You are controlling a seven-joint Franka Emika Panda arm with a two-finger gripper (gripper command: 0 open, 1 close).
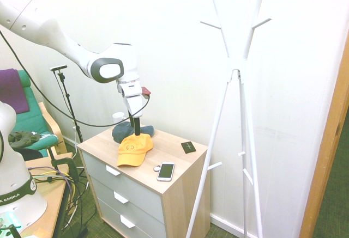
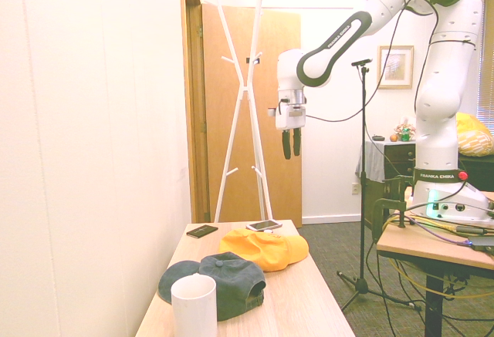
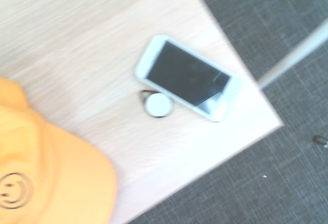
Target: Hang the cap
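The dark blue cap (image 2: 220, 283) lies on the dresser (image 1: 177, 164) beside the mug (image 2: 194, 306), soft, light and floppy, best pinched at its stiffer brim, while the gripper (image 2: 290, 143) hangs empty, jaws apart, above.

A home room: a white coat stand (image 1: 238, 74), wooden drawer chest (image 1: 143, 186), green armchair (image 1: 34, 119), framed picture (image 2: 396, 66).

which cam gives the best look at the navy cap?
Second exterior view: the navy cap lies close to the lens, crown and button visible, only partly hidden by the white cup. First exterior view shows much of it behind the yellow cap. The wrist view misses it entirely.
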